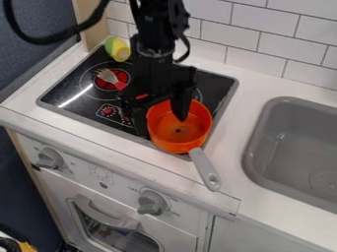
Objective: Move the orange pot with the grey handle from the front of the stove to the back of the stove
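Camera view: black two-finger gripper [161, 127] has its fingers wide apart, one outside the left wall of the orange round toy pot with a grey handle [172, 138], the other inside it. Pot sits upright on the right of the black glass-look stovetop [72, 91], handle [205, 170] over the white counter [230, 147]. We judge it light, stiff, likely smooth plastic, not fragile; rim pinch may let it tilt towards the handle. Best holds: side wall or mid-handle. We see no label on the pot; print by the grey oven knobs [152, 202] is too small to rely on.
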